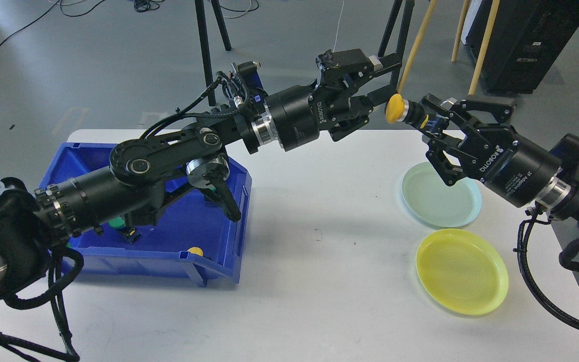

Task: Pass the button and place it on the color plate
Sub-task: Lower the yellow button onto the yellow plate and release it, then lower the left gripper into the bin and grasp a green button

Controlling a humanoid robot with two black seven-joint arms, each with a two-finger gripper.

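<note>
Presently the white worktop [319, 261] carries a blue bin [189, 251] at the left, the supply point, and two plates at the right, the delivery points: a pale green plate [440, 201] farther back and a yellow plate [463, 271] nearer. Both arms meet above the worktop's far edge, between bin and plates, so that the handover takes place in free air. The left claw [377, 83] stands with its fingers spread apart, its lower finger just beside the cap and seemingly not gripping. The right claw [432, 118] has its fingers closed around the dark stem of the yellow button [395, 108], cap facing left. More yellow and green buttons [116, 222] lie in the bin. By colour, the yellow plate is the probable destination.
</note>
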